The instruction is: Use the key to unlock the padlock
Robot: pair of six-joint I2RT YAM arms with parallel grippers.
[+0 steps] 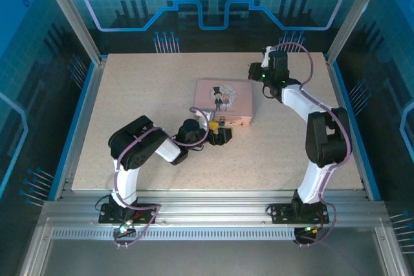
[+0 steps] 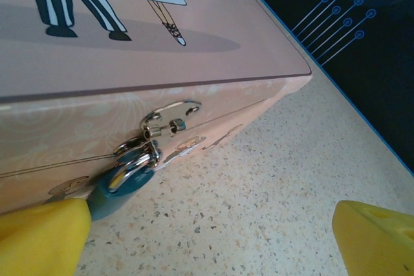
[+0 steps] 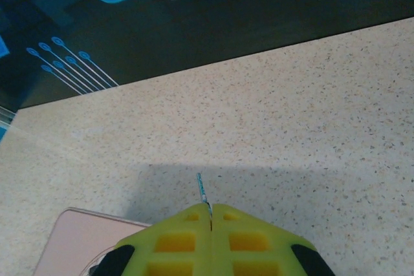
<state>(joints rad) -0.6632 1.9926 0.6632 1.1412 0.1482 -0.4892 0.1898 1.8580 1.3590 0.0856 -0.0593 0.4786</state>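
The padlock (image 2: 121, 185) is small, with a teal body and a silver shackle. It hangs from the metal hasp (image 2: 171, 116) on the front wall of the pink picture-lidded tin (image 1: 223, 98). My left gripper (image 2: 213, 250) is open wide just in front of that wall, and its left yellow finger (image 2: 40, 237) lies beside the padlock body. In the top view the left gripper (image 1: 218, 128) sits at the tin's near edge. My right gripper (image 3: 210, 210) is shut on the key (image 3: 202, 187), whose thin bluish blade sticks out past the fingertips. The right gripper (image 1: 257, 72) hovers behind the tin's far right corner.
The tin (image 2: 162, 43) stands on a speckled beige table (image 1: 142, 95). A corner of the tin (image 3: 74, 237) lies below and left of the right fingers. Dark blue enclosure walls (image 1: 213, 11) ring the table, with aluminium posts at the back corners.
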